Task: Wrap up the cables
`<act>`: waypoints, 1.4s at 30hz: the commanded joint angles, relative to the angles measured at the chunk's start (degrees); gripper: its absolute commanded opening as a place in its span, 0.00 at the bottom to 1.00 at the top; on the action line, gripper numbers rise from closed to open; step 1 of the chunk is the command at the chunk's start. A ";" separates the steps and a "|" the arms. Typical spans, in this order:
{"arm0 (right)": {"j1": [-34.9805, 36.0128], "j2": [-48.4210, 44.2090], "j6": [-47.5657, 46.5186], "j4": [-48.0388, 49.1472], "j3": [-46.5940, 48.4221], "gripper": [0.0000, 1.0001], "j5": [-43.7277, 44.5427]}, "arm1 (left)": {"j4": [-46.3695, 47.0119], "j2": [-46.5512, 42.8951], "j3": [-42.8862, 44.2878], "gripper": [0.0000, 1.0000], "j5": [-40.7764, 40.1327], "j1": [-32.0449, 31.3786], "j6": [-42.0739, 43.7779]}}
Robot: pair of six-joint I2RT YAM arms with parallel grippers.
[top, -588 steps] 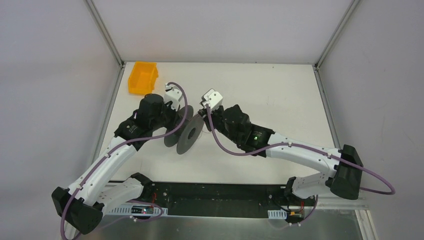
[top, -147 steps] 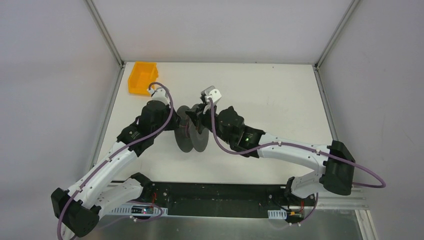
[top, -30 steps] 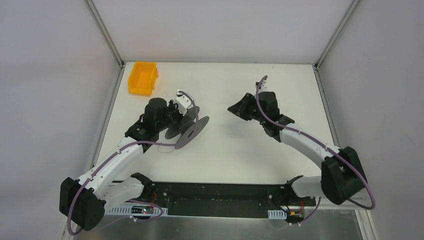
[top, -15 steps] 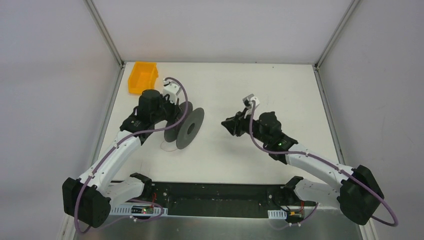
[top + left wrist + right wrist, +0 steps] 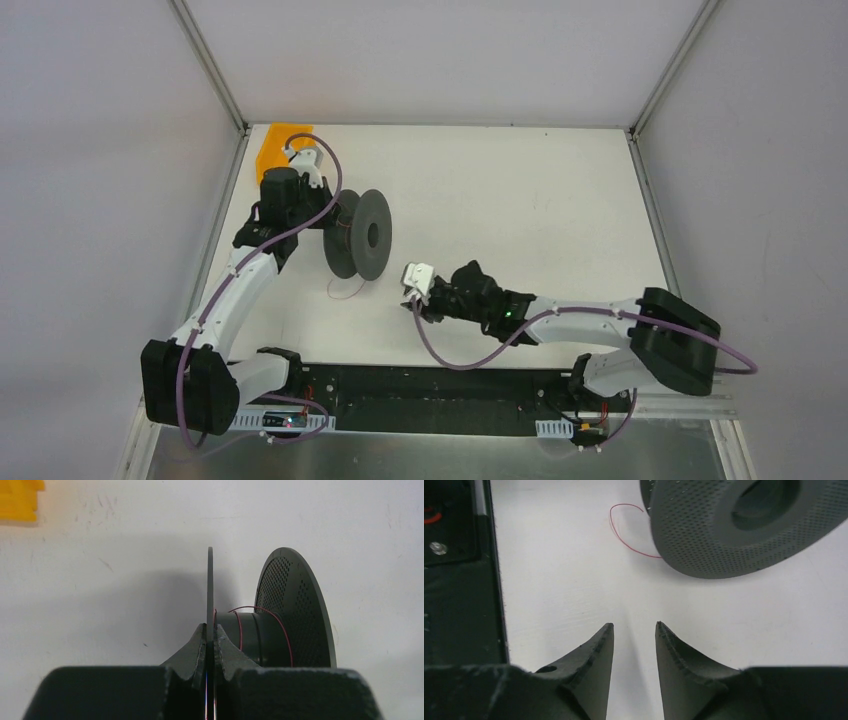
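My left gripper [image 5: 210, 630] pinches the spool [image 5: 358, 235] tight by its rim. A few turns of wire [image 5: 623, 541] sit on it; the loose tail lies on the table [image 5: 520, 190] beside it. My right gripper [image 5: 634, 626], half open and empty, should come in low and pinch that tail.
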 commanded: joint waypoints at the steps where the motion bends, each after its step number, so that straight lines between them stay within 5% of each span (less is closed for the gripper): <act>1: 4.51 9.20 -13.34 -1.82 8.09 0.39 5.29 | 8.65 1.09 0.45 0.00 3.43 3.05 -7.80; 18: 8.84 42.58 -29.83 -3.76 32.57 0.38 16.78 | 15.68 5.75 -2.37 0.00 6.40 9.81 -11.08; 42: 9.10 51.72 -27.97 -6.69 42.47 0.35 13.82 | 17.20 8.02 -2.68 0.00 7.28 12.61 -14.02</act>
